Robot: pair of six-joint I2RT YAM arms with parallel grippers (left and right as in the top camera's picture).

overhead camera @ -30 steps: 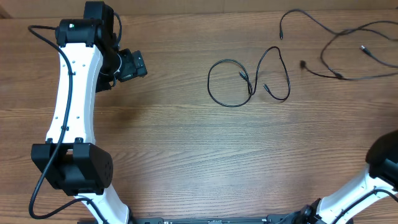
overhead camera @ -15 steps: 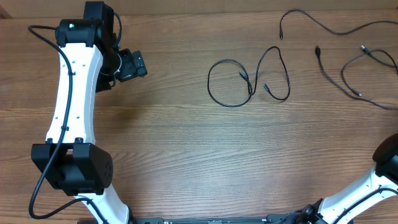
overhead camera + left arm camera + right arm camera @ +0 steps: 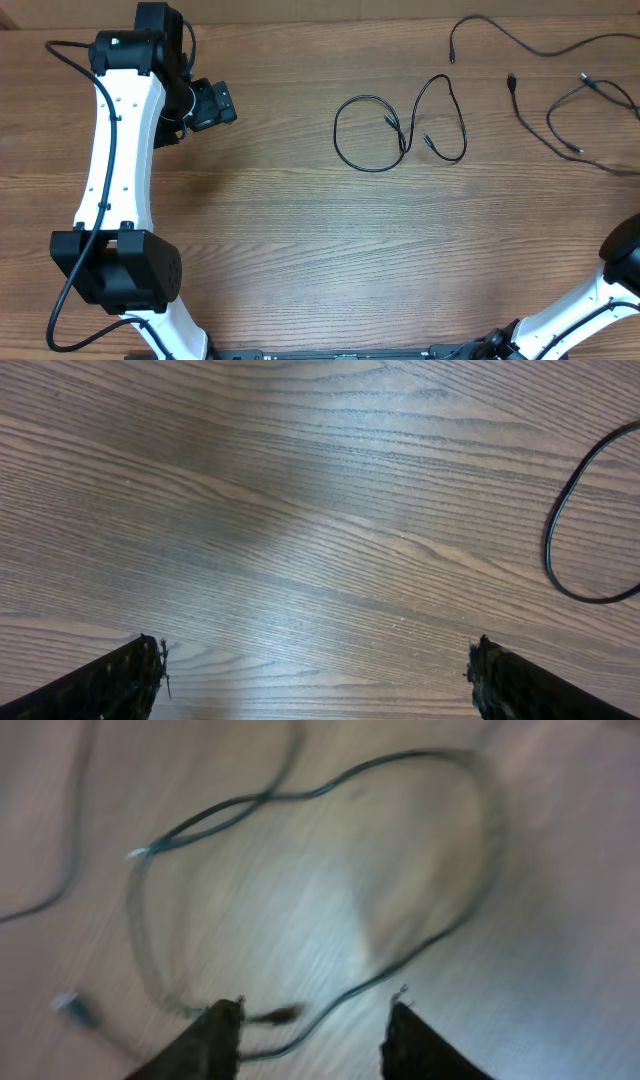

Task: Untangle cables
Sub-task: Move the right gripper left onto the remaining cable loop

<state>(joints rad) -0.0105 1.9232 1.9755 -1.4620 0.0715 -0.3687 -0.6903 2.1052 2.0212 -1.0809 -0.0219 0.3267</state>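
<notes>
Wood-grain table (image 3: 300, 250) shown in 3 views: its brown surface fills nearly the whole of each frame. Fine darker grain lines run left to right in the overhead view and slant gently across the left wrist view. A soft, pale sheen (image 3: 300, 530) of reflected light crosses the grain diagonally in the left wrist view, brightest near the middle and fading to warmer brown toward the edges. A similar washed-out bright patch (image 3: 340, 920) lies on the surface in the right wrist view, which is blurred, so no grain detail can be read there.
</notes>
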